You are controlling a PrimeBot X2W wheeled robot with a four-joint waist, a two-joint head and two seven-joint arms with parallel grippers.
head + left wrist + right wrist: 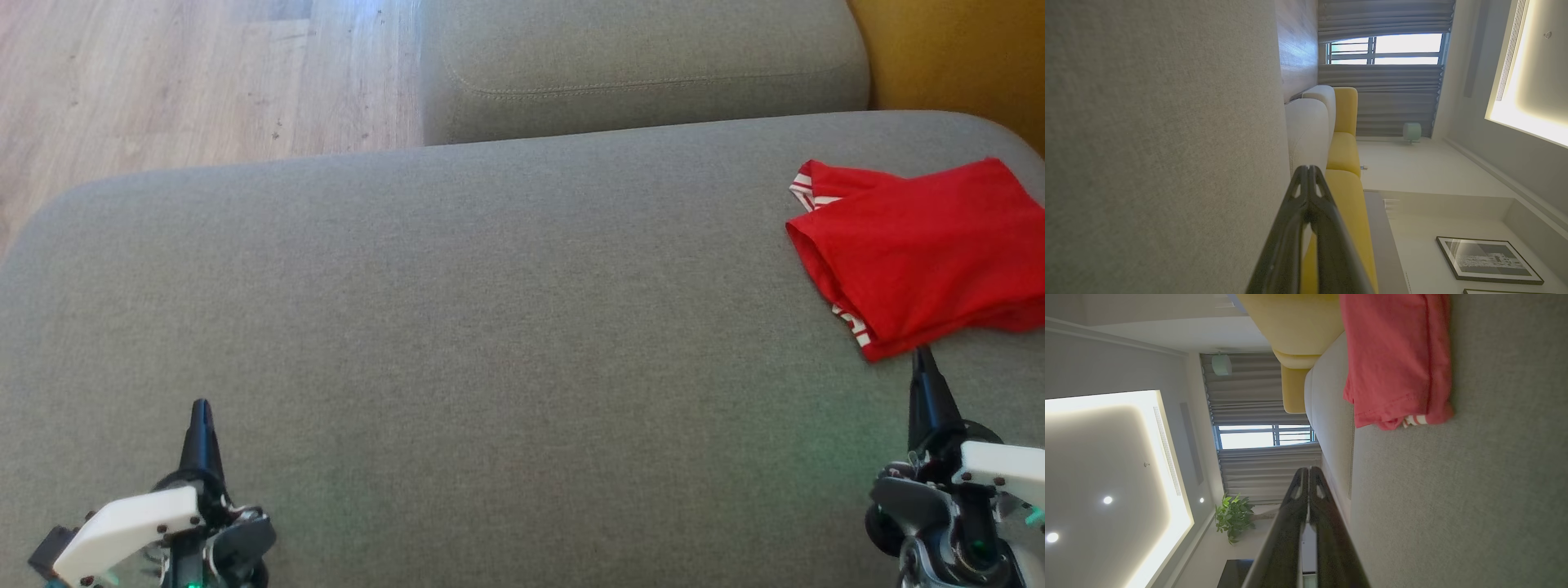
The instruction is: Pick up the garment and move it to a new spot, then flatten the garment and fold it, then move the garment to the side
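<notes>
At about 3 o'clock on the grey sofa cushion [490, 343], the red garment [922, 245] lay folded into a rough rectangle. White-striped trim showed at its 10 o'clock and 7 o'clock corners. Its far side ran past the head view's edge at 3 o'clock.

The right gripper [923, 359] sat at 5 o'clock, its two dark fingers pressed together and pointing to 12 o'clock. Its tip was just beside the garment's near hem, and it held nothing.

The left gripper [201, 412] sat at 7 o'clock, fingers likewise pressed together and empty. It pointed to 12 o'clock over bare cushion, well apart from the garment.

Beyond the cushion, at 12 o'clock, stood a second grey cushion [653, 65]. Wooden floor [163, 82] showed at 10 o'clock and a yellow seat [963, 49] at 1 o'clock.
</notes>
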